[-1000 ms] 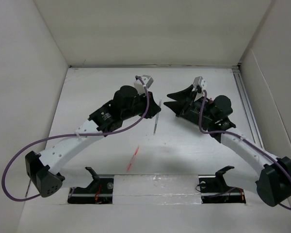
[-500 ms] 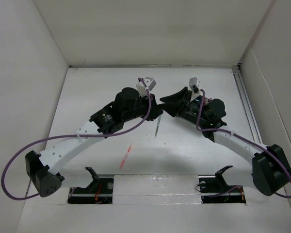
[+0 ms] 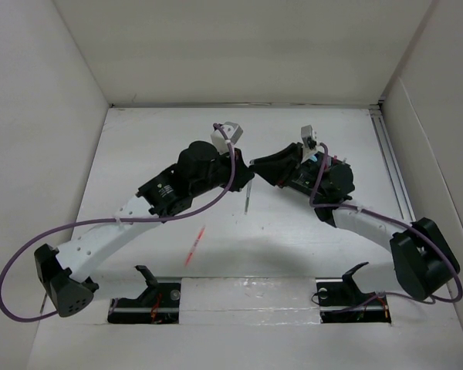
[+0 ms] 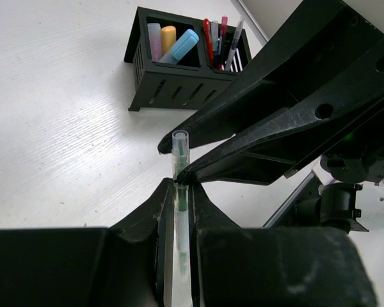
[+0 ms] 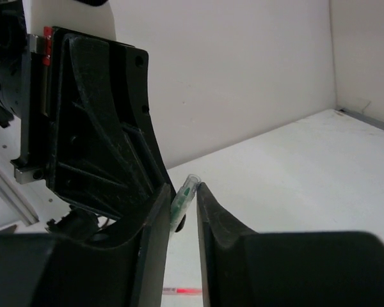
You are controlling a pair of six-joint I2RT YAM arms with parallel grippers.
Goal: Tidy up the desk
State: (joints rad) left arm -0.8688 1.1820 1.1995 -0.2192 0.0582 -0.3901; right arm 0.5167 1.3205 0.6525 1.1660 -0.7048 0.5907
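White wall panels (image 3: 239, 54) box in a plain white counter (image 3: 139, 146), which fills the floor of the overhead view from the arm bases at 6 o'clock to the back wall at 12.

Nearest the bases, a red pen (image 3: 194, 248) lies loose on the counter, at about 7 o'clock from where the two arms meet.

At the middle, the left claw (image 4: 181, 188) is clamped on a clear pen (image 4: 179, 150) with a green core, its free end sticking out past the fingertips. The right claw (image 5: 183, 192) has its fingers set either side of that free end, with a slim gap showing. It does not look pinched there yet.

Farther off, at 12 o'clock from the pen tip in the left wrist view, a black organizer (image 4: 173, 86) stands on the counter. It holds highlighters in one compartment and several pens in the next.

The tidying looks mostly done. What remains, I judge, is the pen now held between the arms and the red one lying loose.
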